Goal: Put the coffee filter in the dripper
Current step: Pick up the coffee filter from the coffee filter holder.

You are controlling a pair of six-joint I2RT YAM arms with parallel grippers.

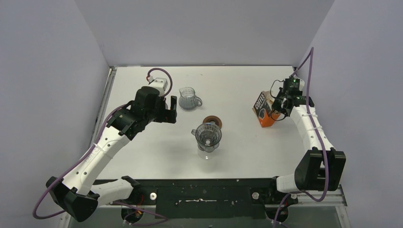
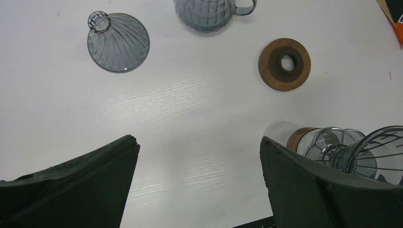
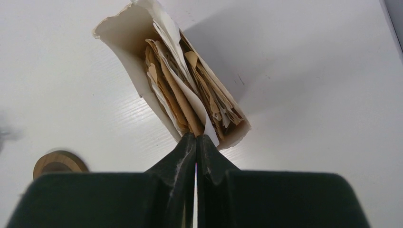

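The coffee filter (image 3: 189, 100) is a white sheet standing among tan ones in the open mouth of a paper box (image 3: 124, 42). My right gripper (image 3: 196, 137) is shut with its tips pinched on the sheets' near edge, where the white sheet runs down. In the top view it (image 1: 276, 103) is at the orange-and-black box (image 1: 263, 113) at the right. The smoky dripper (image 1: 208, 135) stands upright on a clear vessel mid-table, its handle to the left. It also shows in the left wrist view (image 2: 380, 147). My left gripper (image 1: 172, 108) hangs open and empty to its left, over bare table (image 2: 198, 142).
A ribbed glass jug (image 1: 188, 98) with a handle stands behind the dripper, also in the left wrist view (image 2: 204, 14). A brown wooden ring (image 1: 212, 120) lies flat between them. A second smoky ribbed cone (image 2: 118, 42) sits upside down on the table. Grey walls close three sides.
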